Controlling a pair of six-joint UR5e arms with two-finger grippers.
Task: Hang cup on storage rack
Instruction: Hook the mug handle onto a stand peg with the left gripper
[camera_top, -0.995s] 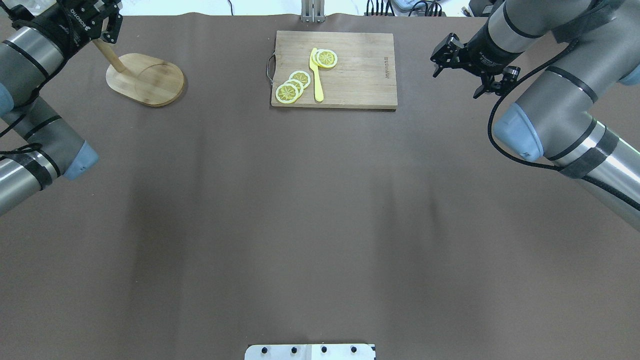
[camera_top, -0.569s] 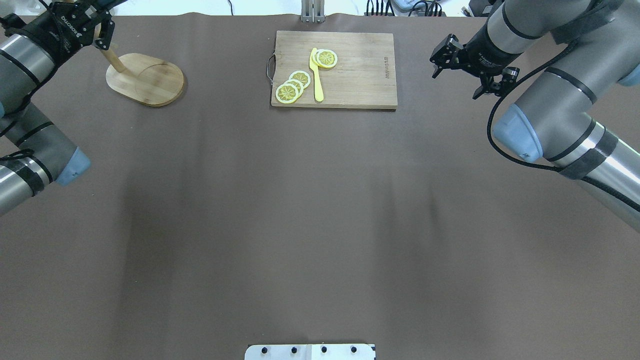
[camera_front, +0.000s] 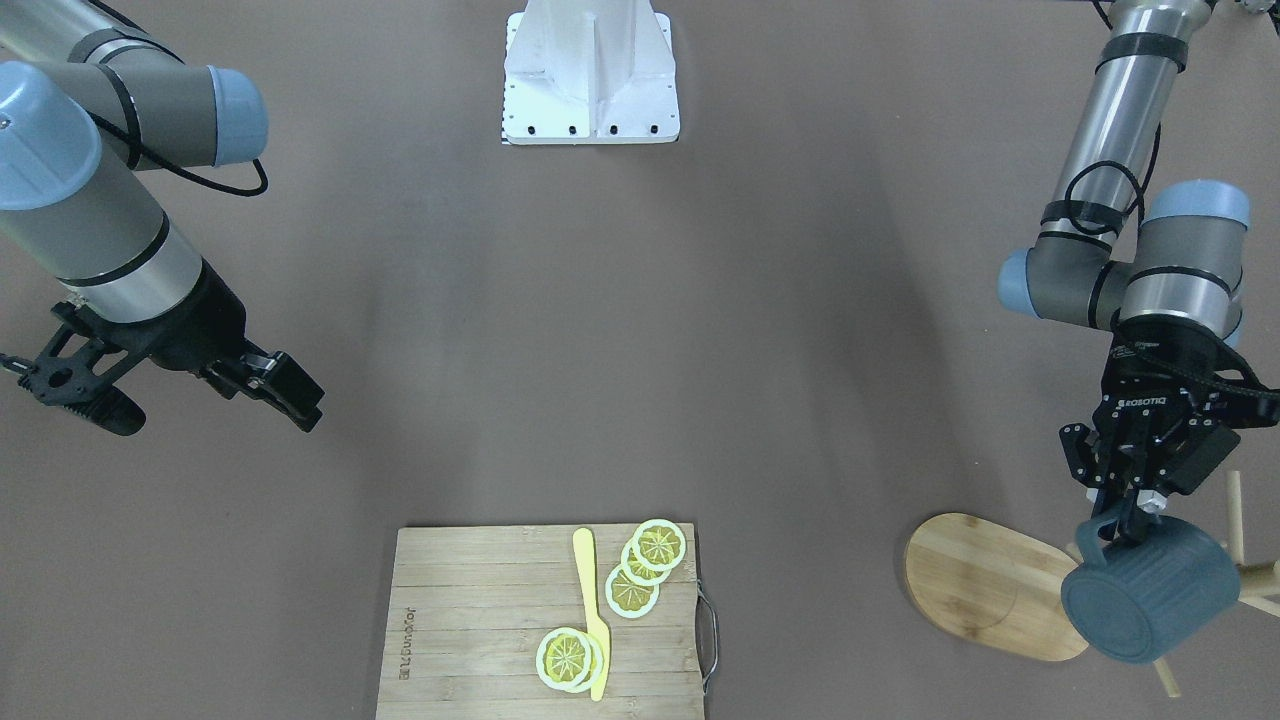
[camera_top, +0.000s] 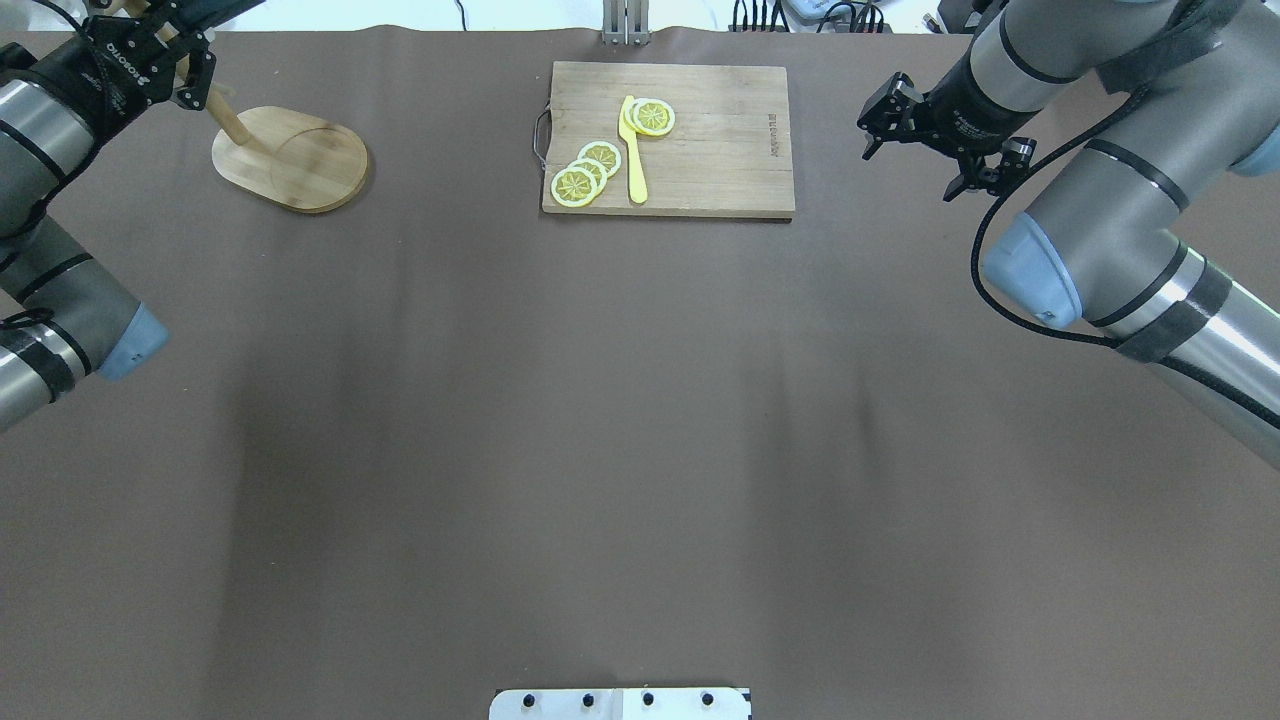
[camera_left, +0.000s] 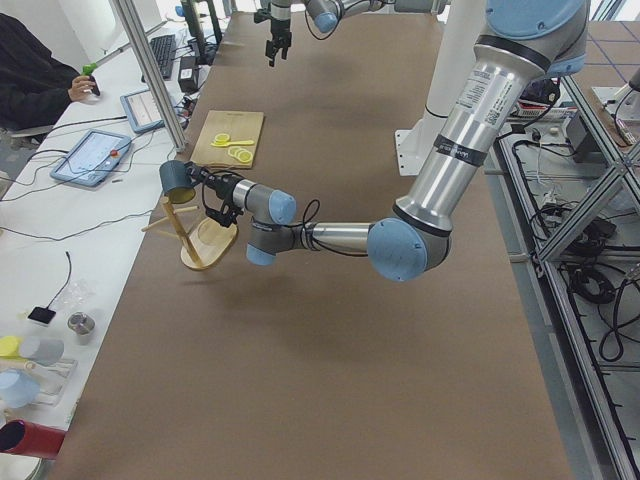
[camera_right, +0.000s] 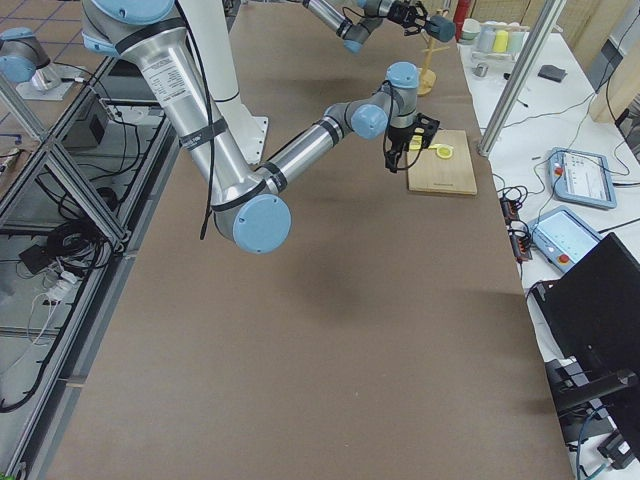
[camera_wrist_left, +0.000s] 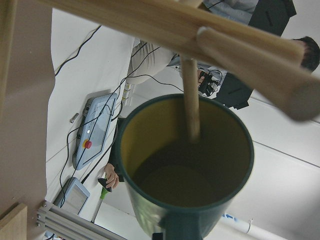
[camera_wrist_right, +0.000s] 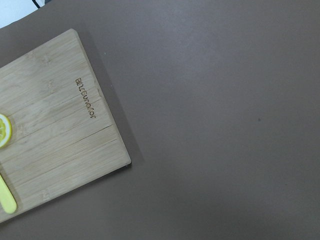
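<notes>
Teal cup (camera_left: 178, 178) over wooden rack (camera_left: 208, 243), possibly touching

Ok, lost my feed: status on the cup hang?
Left gripper shut on cup, held at the rack. Peg tip at cup mouth. Right gripper open, idle. Nothing blocking.

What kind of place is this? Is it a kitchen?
Probably a robot lab, not a kitchen: the robot's big left arm and right arm reach over one table, and control tablets and cables lie on a side bench.
</notes>
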